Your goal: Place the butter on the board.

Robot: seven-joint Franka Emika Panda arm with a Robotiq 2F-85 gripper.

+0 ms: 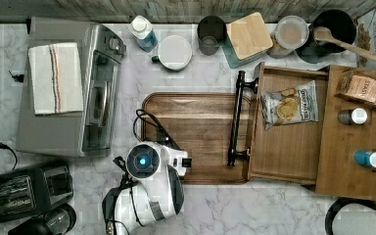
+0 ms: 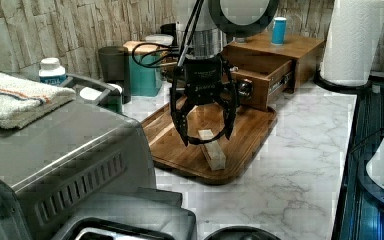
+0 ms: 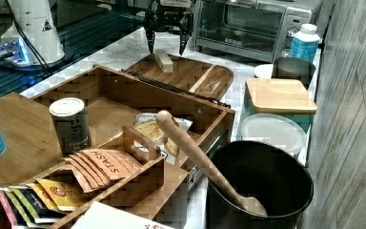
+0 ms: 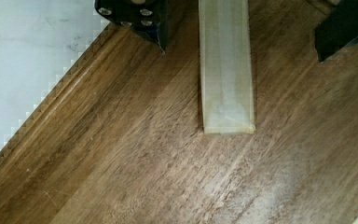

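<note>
The butter [image 2: 213, 150], a pale wrapped stick, lies flat on the dark brown board [image 2: 247, 142] near the corner closest to the toaster oven. My gripper [image 2: 206, 137] hangs straight over the stick's far end, open, its black fingers [image 2: 184, 131] spread wide on either side and clear of the wrapper. From the right view the butter [image 3: 163, 61] rests on the board [image 3: 205, 76] just below the gripper [image 3: 167, 48]. In the wrist view the butter [image 4: 226, 70] runs between both fingertips [image 4: 142, 18] over the board's grain [image 4: 121, 163]. From above, my arm [image 1: 149, 164] covers that corner of the board [image 1: 200, 127].
A toaster oven [image 1: 68, 93] with a towel stands at the top view's left. The open wooden drawer [image 1: 284, 132] and its black handle [image 1: 237, 117] overhang the board's other end. Jars, a teal box [image 1: 245, 39] and a black pot [image 1: 333, 29] line the back wall.
</note>
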